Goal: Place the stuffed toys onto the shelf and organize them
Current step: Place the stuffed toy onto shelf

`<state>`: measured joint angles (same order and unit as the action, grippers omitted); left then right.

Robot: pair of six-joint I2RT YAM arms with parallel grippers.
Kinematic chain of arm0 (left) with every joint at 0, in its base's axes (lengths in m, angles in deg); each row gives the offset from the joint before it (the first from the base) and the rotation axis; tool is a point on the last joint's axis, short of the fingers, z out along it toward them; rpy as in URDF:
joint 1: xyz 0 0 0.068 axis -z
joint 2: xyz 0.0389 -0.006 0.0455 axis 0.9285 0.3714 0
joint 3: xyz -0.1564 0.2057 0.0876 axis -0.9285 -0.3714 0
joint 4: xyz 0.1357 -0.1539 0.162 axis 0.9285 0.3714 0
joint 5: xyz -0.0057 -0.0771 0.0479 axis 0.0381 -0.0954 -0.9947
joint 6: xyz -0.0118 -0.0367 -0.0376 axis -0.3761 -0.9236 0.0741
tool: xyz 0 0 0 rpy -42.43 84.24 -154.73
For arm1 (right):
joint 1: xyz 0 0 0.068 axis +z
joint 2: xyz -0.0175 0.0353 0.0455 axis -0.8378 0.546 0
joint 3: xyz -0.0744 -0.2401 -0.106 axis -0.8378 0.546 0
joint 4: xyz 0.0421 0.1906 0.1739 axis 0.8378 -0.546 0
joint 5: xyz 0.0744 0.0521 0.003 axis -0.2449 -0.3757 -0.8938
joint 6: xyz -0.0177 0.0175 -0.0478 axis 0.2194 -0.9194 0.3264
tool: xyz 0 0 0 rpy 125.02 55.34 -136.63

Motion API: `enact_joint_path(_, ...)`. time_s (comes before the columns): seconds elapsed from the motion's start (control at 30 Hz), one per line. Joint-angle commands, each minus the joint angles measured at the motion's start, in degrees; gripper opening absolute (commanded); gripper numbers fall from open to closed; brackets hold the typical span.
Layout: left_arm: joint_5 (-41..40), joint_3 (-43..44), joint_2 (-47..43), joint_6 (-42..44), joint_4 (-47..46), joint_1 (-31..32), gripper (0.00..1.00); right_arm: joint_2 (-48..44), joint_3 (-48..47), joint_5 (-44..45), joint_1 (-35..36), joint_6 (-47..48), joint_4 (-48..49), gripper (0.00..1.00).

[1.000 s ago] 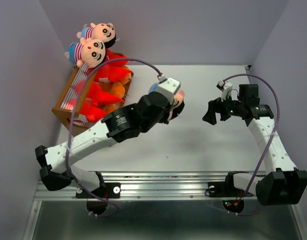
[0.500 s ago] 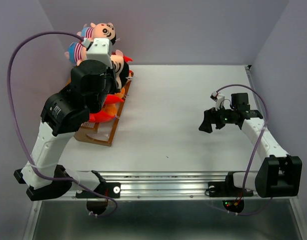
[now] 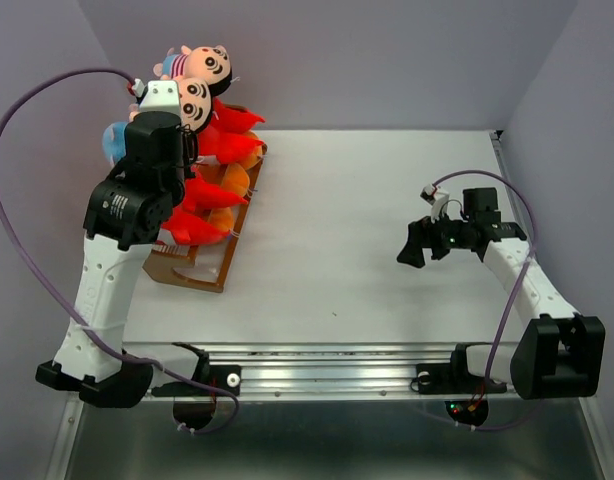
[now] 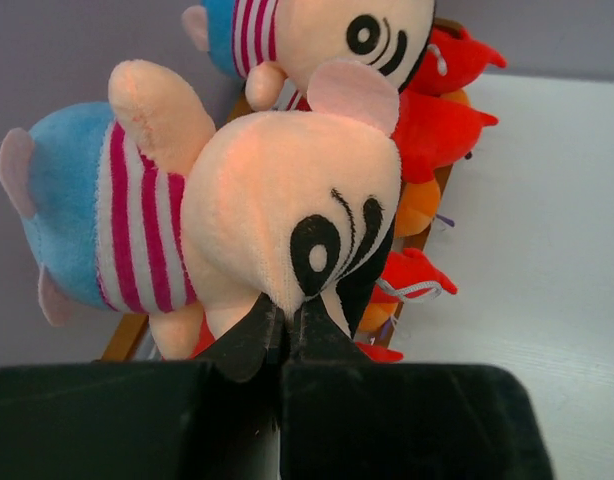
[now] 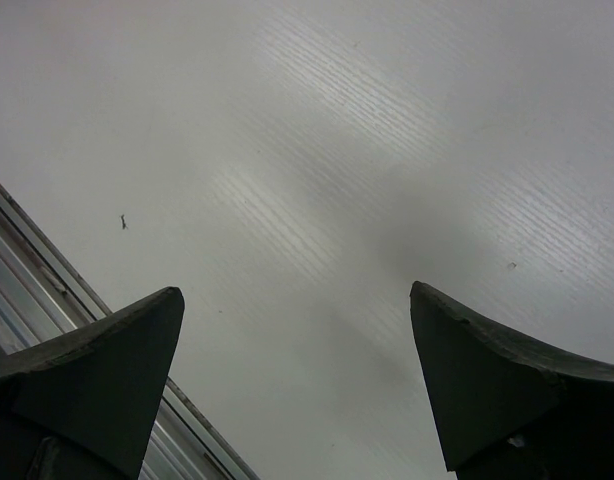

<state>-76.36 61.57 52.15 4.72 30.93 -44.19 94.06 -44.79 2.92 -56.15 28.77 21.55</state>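
My left gripper [image 4: 287,322] is shut on the face fabric of a peach-faced doll with a blue, red-striped body, held up beside the shelf [image 3: 192,270]. In the top view my left arm covers most of this toy; only its blue lower body shows. Two more dolls sit at the shelf's far end. Below them lie red toys [image 3: 227,140] and orange ones [image 3: 233,180]. My right gripper [image 3: 415,245] hangs open and empty over the bare table [image 5: 317,150] on the right.
A metal rail [image 3: 327,365] runs along the near table edge. Purple walls close in on the left, back and right. My left arm's purple cable [image 3: 17,130] loops out toward the left wall.
My left arm has swung from the table's middle to the shelf with the doll in its grip. The right arm has pulled back a little and stayed open.
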Motion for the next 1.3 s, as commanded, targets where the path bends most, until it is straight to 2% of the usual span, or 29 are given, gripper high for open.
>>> enact_joint_path(0.0,6.35,-5.8,-2.27,5.81,-10.1,-5.28,0.0,-1.75,0.49,-0.93,-0.31,0.66,2.57,1.0)
enact_joint_path(0.17,14.34,-9.41,-1.39,10.37,-14.41,-11.78,0.0,-2.27,0.66,-1.02,-0.31,0.66,2.49,1.0)
enact_joint_path(0.4,19.89,-10.3,0.19,14.69,-14.86,-16.18,0.0,-2.54,0.75,-1.01,-0.31,0.66,2.49,1.0)
enact_joint_path(0.7,25.52,-11.79,1.51,15.31,-12.84,-17.94,0.0,-2.54,0.75,-1.1,-0.31,0.66,2.48,1.0)
enact_joint_path(0.9,24.74,-12.67,1.77,14.96,-12.48,-18.47,0.0,-2.36,0.84,-1.19,-0.31,0.66,2.49,1.0)
enact_joint_path(1.27,23.86,-13.9,1.42,13.73,-13.01,-19.09,0.37,-2.45,0.84,-1.01,-0.31,0.66,2.57,1.0)
